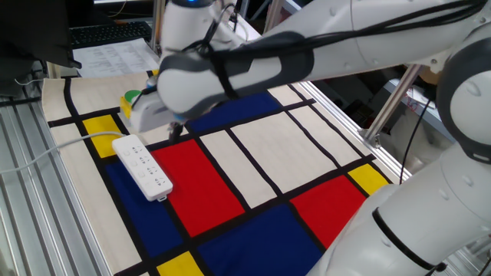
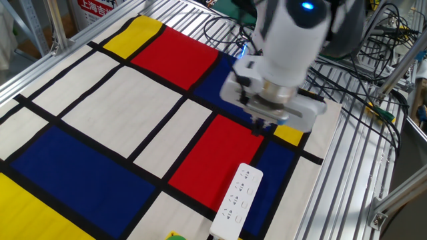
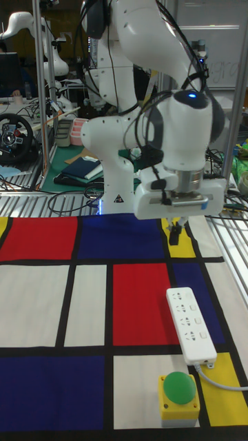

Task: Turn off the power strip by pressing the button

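The white power strip [image 3: 189, 324] lies flat on the patterned cloth, its pale cable [image 3: 224, 382] leaving the end nearest the green dome. It also appears as the power strip [image 1: 143, 168] and power strip [image 2: 238, 200] in the two fixed views. Its small button is too faint to pick out. My gripper [image 3: 175, 238] hangs above the cloth just beyond the strip's far end, apart from it. The fingers are shut together on nothing, forming one dark tip. The same gripper [image 1: 176, 131], gripper [image 2: 259, 129] sits above the red and blue panels.
A green dome button on a yellow base [image 3: 179, 391] stands by the strip's cable end. The arm partly hides it in one fixed view [image 1: 130, 98]. The cable [image 1: 46, 155] trails off the cloth's left edge. Metal grating and loose cables [image 2: 373, 100] border the table.
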Robot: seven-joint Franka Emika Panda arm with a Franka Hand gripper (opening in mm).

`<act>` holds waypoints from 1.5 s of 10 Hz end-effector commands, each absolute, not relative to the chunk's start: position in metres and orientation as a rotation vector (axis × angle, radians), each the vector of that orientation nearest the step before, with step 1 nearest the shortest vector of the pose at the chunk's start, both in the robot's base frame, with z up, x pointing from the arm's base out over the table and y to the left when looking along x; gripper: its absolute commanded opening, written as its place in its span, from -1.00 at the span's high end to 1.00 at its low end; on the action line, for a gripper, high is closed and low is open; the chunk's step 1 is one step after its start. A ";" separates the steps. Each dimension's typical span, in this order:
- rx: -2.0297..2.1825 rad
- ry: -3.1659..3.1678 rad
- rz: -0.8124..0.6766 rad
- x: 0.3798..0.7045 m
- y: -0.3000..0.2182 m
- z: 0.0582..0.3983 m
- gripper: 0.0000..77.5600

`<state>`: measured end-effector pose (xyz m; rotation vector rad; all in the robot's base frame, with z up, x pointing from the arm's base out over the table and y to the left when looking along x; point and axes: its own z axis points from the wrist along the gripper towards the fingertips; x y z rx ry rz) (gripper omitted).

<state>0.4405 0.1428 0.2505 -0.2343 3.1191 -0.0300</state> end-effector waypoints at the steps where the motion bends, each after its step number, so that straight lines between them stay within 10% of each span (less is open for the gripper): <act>1: -0.212 3.096 -0.038 0.431 0.159 0.232 1.00; 15: -0.222 3.095 0.080 0.443 0.163 0.204 1.00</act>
